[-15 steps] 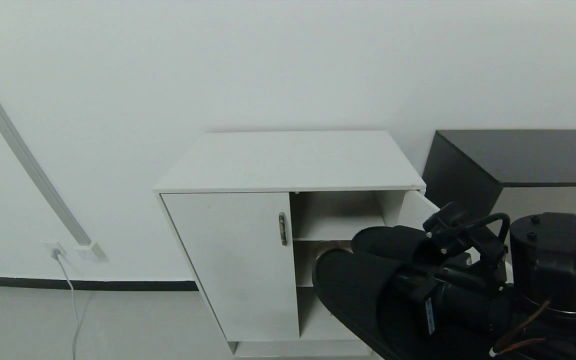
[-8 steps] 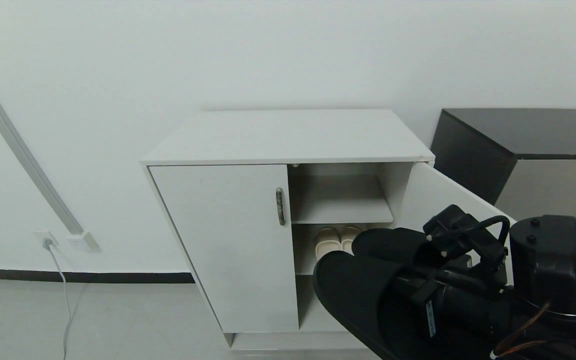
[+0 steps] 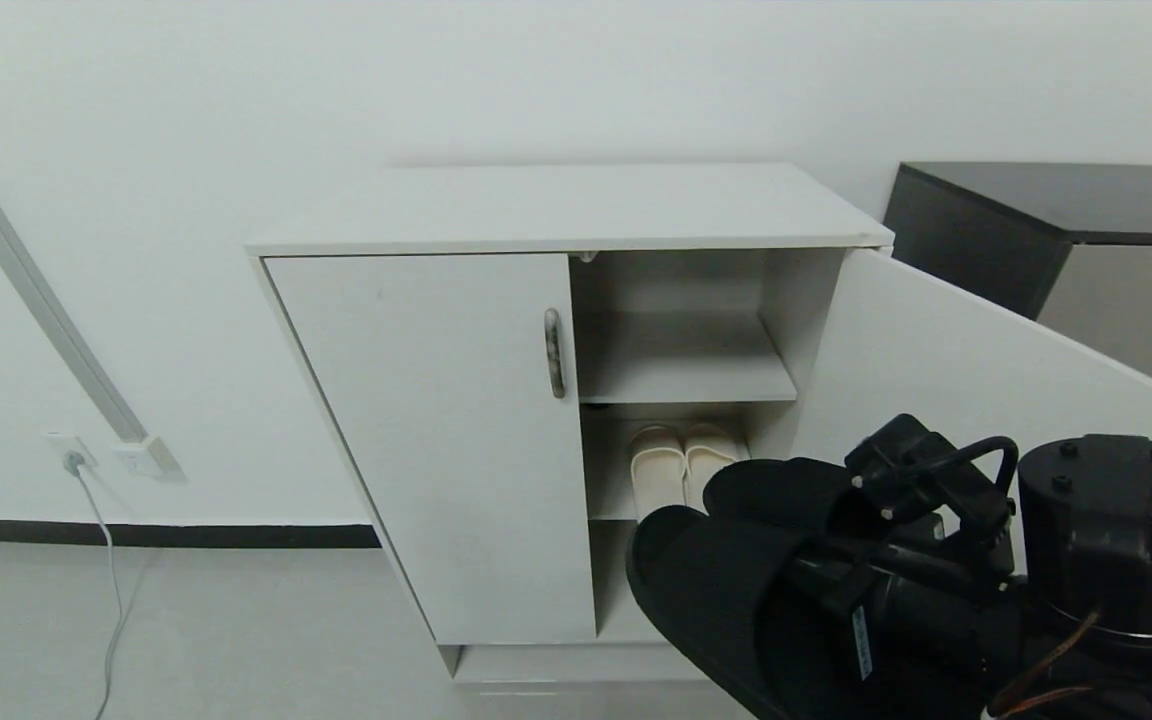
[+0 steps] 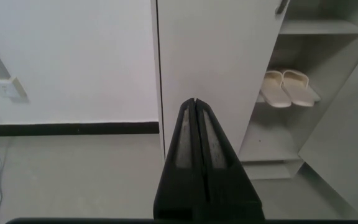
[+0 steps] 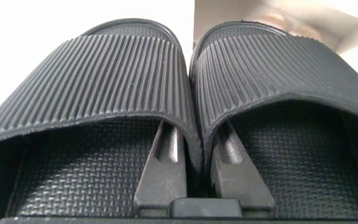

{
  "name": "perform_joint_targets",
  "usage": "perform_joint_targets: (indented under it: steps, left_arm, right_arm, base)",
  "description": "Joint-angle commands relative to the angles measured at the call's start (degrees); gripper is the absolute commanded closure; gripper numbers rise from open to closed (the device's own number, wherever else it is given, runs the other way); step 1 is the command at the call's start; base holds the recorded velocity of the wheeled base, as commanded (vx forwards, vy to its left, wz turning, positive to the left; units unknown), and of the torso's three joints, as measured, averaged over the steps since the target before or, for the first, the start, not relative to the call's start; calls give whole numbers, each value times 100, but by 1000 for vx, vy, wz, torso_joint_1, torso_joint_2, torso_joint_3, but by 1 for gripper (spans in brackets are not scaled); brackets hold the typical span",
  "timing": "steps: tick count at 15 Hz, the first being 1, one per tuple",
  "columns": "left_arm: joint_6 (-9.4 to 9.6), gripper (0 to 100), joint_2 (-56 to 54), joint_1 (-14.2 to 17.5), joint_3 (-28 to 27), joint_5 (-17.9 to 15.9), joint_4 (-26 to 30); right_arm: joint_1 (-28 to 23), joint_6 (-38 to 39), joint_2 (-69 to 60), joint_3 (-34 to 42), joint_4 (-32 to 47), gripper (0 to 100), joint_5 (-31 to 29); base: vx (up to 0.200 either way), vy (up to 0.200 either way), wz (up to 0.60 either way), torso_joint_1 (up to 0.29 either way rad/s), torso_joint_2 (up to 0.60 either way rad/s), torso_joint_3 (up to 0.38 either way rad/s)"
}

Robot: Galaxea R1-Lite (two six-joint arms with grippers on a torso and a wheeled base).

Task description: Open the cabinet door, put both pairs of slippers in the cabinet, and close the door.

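Black slippers [image 3: 736, 590], pinched by the right end effector [image 5: 194, 134], face the cabinet [image 3: 576, 205] at its open side.

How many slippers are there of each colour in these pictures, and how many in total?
Cream slippers: 2, side by side inside the cabinet
Black slippers: 2, held together by the right tool
Total: 4 slippers

Left pincer [image 4: 195, 104] closed; right pincer [image 5: 196, 132] clamped
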Motion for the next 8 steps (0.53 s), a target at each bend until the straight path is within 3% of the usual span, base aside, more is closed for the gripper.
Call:
perform_joint_targets:
  steps: [1,8]
  left_arm:
    - [-1,100,7,4,0,1,-1]
    - [-1,100,7,4,0,1,-1]
  right_arm:
    - [16,0,8,15,-1,100,1]
    - [60,-9,8,32,-1,100,1]
  base:
    - [0,0,0,-119,466,339]
    - [0,0,0,-55,444,382]
